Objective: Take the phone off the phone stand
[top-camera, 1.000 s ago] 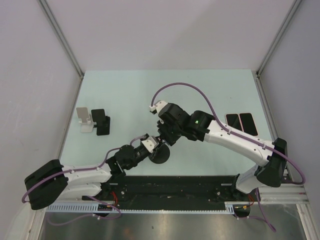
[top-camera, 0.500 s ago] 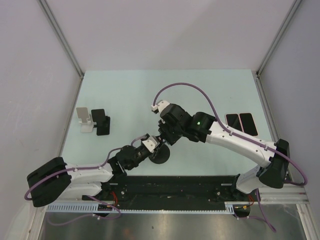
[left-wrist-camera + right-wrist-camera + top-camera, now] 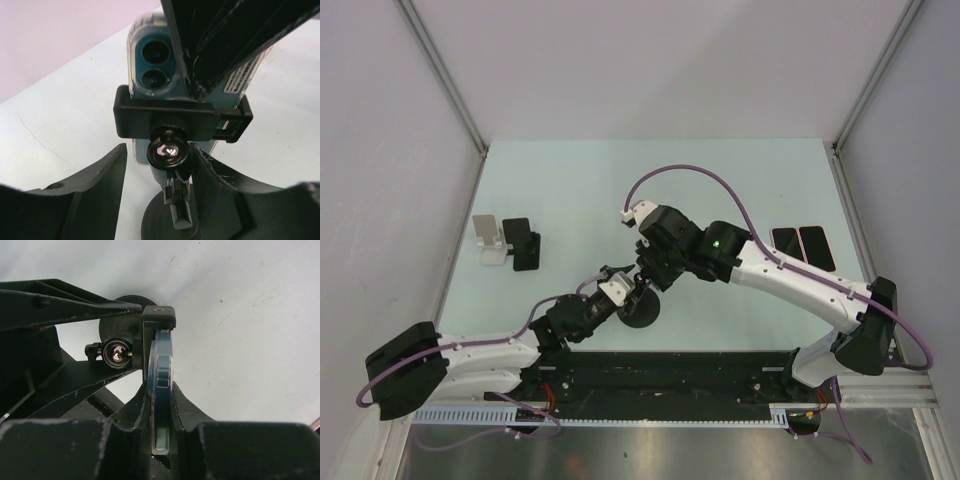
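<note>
A teal phone (image 3: 150, 65) in a clear case stands in the black clamp (image 3: 165, 117) of a phone stand with a round base (image 3: 638, 312). My right gripper (image 3: 161, 390) is shut on the phone's (image 3: 162, 360) upper edge, above the clamp (image 3: 157, 320). Its fingers (image 3: 225, 35) cover part of the phone's back. My left gripper (image 3: 157, 155) is open around the stand's ball joint (image 3: 170, 150). Its right finger touches the joint and its left finger stands apart. In the top view both grippers (image 3: 625, 295) (image 3: 648, 275) meet over the stand and hide the phone.
Two dark phones (image 3: 785, 243) (image 3: 817, 247) lie flat at the right side of the table. A white stand (image 3: 490, 238) and a black stand (image 3: 523, 243) sit at the left. Walls close the table on three sides.
My left arm has risen a little, and its gripper has opened wider. My right gripper has stayed on the phone with hardly any movement.
</note>
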You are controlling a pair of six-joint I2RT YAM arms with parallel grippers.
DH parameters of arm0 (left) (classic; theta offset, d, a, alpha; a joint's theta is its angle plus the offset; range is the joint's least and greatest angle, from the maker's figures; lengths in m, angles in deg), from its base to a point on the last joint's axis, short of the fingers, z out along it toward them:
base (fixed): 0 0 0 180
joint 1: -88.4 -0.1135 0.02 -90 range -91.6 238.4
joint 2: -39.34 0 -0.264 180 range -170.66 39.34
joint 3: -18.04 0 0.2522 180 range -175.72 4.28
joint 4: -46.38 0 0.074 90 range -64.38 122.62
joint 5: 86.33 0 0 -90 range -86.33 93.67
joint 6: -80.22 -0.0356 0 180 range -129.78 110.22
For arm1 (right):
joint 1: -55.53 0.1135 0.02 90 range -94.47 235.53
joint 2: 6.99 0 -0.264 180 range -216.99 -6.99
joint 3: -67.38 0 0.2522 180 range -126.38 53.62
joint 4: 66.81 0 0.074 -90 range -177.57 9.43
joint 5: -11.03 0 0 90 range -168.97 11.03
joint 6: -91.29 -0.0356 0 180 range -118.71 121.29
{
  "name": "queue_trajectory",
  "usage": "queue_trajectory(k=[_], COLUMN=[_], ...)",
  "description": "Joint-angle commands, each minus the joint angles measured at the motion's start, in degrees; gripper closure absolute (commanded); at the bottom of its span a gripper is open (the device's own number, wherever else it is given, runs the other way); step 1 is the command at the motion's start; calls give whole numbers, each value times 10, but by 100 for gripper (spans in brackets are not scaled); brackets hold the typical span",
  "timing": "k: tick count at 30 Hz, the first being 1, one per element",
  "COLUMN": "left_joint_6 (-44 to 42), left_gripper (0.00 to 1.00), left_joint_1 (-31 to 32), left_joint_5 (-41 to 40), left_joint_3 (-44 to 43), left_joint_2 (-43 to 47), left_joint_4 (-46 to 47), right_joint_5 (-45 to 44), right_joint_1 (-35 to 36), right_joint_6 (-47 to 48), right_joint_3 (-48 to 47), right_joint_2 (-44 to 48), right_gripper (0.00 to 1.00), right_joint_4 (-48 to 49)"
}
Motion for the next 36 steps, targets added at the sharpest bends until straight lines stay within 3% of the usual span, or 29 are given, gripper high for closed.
queue_trajectory(k=[1,9,14,17,18,20,21,24,27,31,36], left_joint_6=[-6,-35,-41,-31,-27,-6,4,47,93,142,172], left_gripper=[42,42,49,64,79,96,99,100,99,100,100], left_joint_1=[2,1,2,1,2,1,2,2,2,2,2], left_joint_5=[-5,39,52,55,55,50,48,47,44,41,42], left_joint_3=[-4,-23,-28,-24,-23,-23,-23,-25,-28,-28,-26], left_joint_2=[27,-15,-33,-29,-29,-31,-32,-43,-60,-73,-79], left_joint_4=[19,20,20,20,20,20,21,27,36,47,58], right_joint_5=[3,9,8,2,-5,-13,-21,-40,-61,-71,-90], right_joint_1=[5,13,19,20,19,19,19,17,17,19,20], right_joint_6=[11,14,17,12,10,2,-1,-12,-14,-8,-4], right_joint_3=[-43,-65,-71,-64,-60,-48,-44,-27,8,83,214], right_joint_2=[-8,-25,-36,-32,-29,-17,-13,13,45,104,183], right_gripper=[100,100,100,100,99,90,87,67,54,45,42], right_joint_4=[-35,-60,-74,-70,-64,-53,-40,-11,38,130,316])
